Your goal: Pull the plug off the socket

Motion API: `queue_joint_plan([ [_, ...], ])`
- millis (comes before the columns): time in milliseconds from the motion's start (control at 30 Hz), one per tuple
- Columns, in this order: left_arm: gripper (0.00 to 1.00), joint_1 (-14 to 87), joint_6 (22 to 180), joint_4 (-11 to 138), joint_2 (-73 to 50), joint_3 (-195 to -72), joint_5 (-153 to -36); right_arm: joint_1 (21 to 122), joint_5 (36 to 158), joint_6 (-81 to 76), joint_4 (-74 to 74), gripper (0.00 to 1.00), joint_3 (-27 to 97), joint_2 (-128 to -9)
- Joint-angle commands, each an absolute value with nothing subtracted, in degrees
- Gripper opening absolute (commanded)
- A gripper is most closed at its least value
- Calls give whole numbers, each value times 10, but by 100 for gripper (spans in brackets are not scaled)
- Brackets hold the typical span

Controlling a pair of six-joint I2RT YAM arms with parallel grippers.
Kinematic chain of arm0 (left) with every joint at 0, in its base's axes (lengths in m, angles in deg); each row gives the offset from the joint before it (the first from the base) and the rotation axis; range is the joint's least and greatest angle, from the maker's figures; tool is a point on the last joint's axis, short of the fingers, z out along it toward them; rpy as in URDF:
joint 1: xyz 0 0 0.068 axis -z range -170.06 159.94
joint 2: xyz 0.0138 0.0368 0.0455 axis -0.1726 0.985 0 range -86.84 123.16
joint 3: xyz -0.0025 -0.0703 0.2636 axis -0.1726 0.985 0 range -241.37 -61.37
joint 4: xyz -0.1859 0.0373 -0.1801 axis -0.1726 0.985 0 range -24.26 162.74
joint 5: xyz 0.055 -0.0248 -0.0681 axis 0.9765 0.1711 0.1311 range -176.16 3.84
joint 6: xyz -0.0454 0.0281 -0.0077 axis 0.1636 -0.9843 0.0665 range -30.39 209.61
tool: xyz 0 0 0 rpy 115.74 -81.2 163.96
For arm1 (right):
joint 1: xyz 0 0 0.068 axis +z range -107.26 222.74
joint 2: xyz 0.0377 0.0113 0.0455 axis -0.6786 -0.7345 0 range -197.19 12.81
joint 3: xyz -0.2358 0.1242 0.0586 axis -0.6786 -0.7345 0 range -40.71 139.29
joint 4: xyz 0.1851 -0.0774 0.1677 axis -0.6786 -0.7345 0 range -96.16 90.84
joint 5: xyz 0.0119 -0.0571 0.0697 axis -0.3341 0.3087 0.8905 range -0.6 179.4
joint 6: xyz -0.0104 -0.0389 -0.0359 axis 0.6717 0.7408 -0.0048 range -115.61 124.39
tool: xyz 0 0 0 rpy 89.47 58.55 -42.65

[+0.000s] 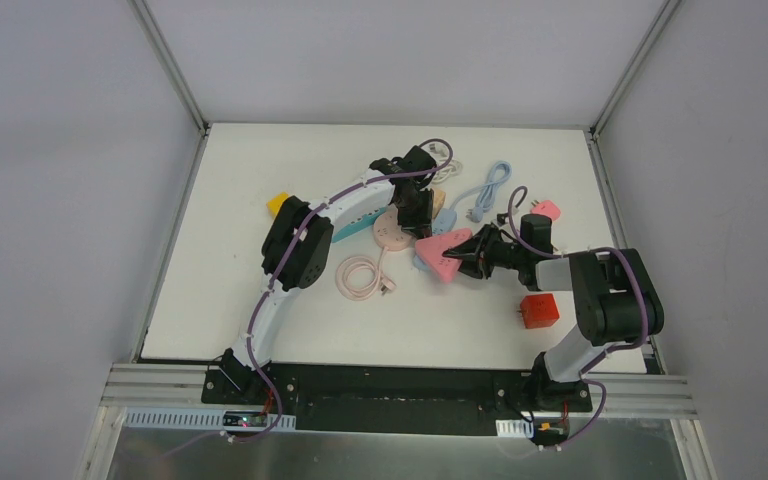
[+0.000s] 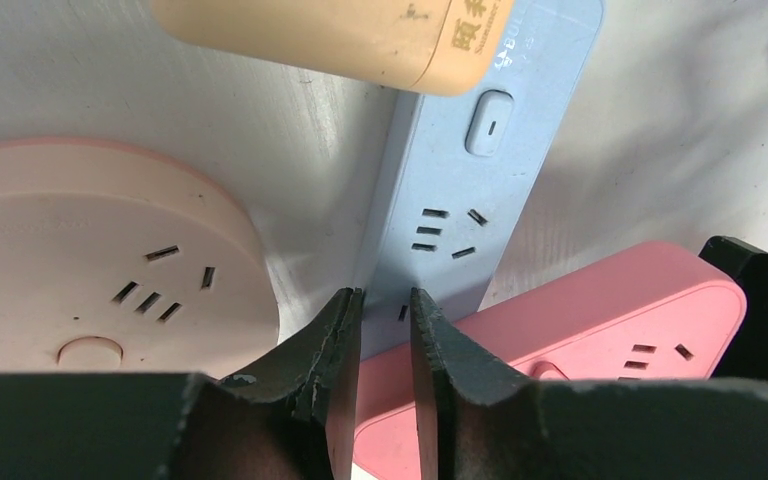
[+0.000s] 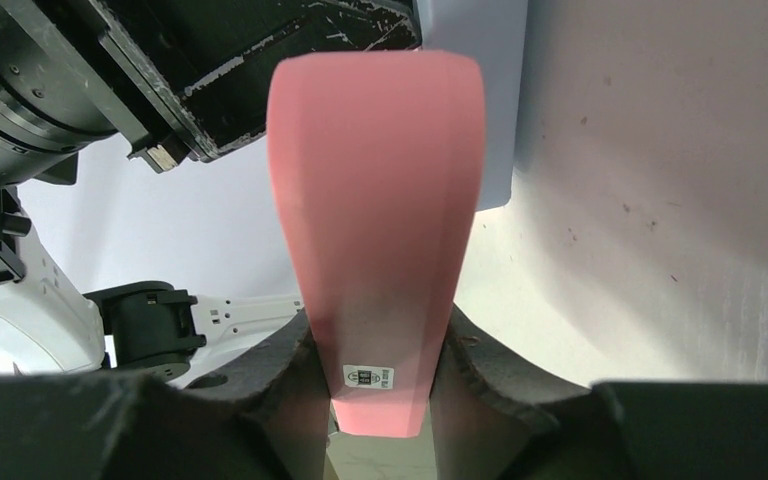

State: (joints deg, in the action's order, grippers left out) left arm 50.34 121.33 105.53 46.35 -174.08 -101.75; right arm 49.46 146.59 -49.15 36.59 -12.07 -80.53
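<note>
My right gripper (image 1: 467, 251) is shut on one end of a pink power strip (image 1: 440, 252), which fills the right wrist view (image 3: 375, 200) between the fingers. My left gripper (image 1: 419, 222) hovers over the pile of sockets with its jaws a narrow gap apart and nothing between them (image 2: 385, 297). Below it lie a light blue strip (image 2: 470, 190), the pink strip (image 2: 610, 310), a round pink socket (image 2: 80, 250) and a beige strip (image 2: 340, 35). No plug shows in the socket holes that I can see.
A red cube adapter (image 1: 539, 311) sits near the right arm. A pink plug (image 1: 546, 209), a blue cable (image 1: 490, 190), a coiled pink cable (image 1: 360, 275), a teal strip (image 1: 352, 227) and a yellow piece (image 1: 278, 203) lie around the pile.
</note>
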Motion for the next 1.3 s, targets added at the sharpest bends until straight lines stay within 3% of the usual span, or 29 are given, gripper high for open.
queue_joint_plan([
  [0,23,527,1190,1139,519,-1699,-1009,494,1504,-498,448,0,-96,-772],
  [133,22,526,1191,1139,519,-1699,-1009,496,1508,-449,400,0,-98,-744],
  [400,22,527,1188,1143,519,-1695,-1006,494,1514,-537,426,0,-82,-777],
  [567,22,527,1186,1146,522,-1694,-1007,502,1512,-437,412,0,-92,-741],
  [700,22,527,1186,1147,523,-1695,-1007,521,1478,-289,269,0,-72,-685],
  [800,22,527,1184,1148,524,-1695,-1006,527,1478,-289,209,0,-53,-675],
  [1267,21,526,1181,1149,518,-1698,-1010,524,1478,-289,247,0,-33,-702],
])
